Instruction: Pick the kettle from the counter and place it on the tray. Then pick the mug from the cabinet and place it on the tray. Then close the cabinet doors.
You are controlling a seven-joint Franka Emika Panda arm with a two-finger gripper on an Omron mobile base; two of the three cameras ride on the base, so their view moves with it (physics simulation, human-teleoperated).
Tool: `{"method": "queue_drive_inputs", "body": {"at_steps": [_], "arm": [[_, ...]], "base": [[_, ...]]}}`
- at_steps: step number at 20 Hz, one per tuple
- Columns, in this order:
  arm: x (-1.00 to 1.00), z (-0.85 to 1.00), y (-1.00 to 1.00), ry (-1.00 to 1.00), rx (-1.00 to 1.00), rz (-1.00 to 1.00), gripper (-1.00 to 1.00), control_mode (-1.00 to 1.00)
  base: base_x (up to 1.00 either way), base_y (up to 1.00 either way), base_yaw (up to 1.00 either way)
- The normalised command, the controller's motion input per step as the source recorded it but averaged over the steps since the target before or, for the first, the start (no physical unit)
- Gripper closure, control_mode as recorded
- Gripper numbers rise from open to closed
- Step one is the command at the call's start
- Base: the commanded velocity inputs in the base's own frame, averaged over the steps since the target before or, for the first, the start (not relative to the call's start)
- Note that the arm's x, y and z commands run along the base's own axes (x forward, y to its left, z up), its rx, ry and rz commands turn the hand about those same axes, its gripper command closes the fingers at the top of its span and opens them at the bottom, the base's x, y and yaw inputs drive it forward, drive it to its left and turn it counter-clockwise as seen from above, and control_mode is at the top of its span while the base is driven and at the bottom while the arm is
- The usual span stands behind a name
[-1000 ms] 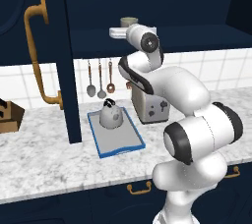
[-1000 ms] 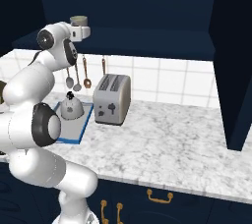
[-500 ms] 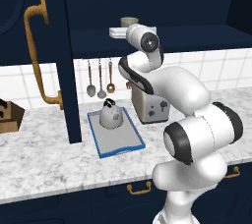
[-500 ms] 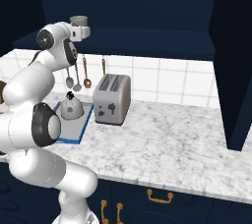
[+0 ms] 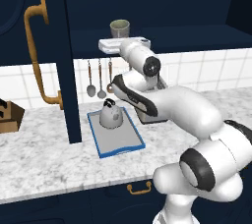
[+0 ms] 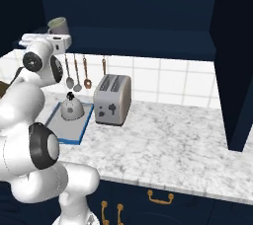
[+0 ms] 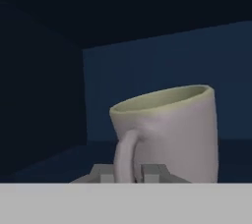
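Up by the navy shelf of the cabinet (image 5: 197,35), the mug (image 5: 119,28) is tilted, and the gripper (image 7: 129,172) is carrying it out by its handle. From the hand camera, the mug (image 7: 170,132) is looking big and close, and it is leaning a little in that tilted picture. Its small handle is pointing back toward the camera, and it is lining up with the gap between the two finger tips. The tips are poking up just under the handle, one on each side. They are holding the mug by it.

From the right base camera, the mug (image 6: 58,25) is peeking up just behind the white hand.

Down on the counter (image 5: 44,154), the kettle (image 5: 110,114) is sitting on the tray (image 5: 118,142), near its back end. A silver toaster (image 6: 112,100) is standing just beside the tray (image 6: 74,134). One cabinet door (image 5: 54,56) is hanging wide open on the left, with its long orange handle sticking out.
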Motion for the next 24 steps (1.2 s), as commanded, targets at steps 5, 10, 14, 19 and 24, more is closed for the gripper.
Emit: {"method": "queue_drive_inputs", "body": {"at_steps": [5,10,14,19,24], "arm": [[-0.39,0.57,-0.13,-0.14,0.0,0.47,1.0,-1.0],[-0.37,0.61,-0.4,-0.23,0.0,0.31,1.0,-1.0],[-0.74,0.05,-0.48,-0.16,-0.04,0.16,1.0,-1.0],[-0.92,0.15,-0.12,-0.19,0.0,-0.03,1.0,-1.0],[-0.51,-0.04,-0.12,0.02,-0.05,0.08,1.0,-1.0]], "base": [[0.0,0.0,0.0],[0.0,0.0,0.0],[0.0,0.0,0.0],[0.0,0.0,0.0],[0.0,0.0,0.0]]}}
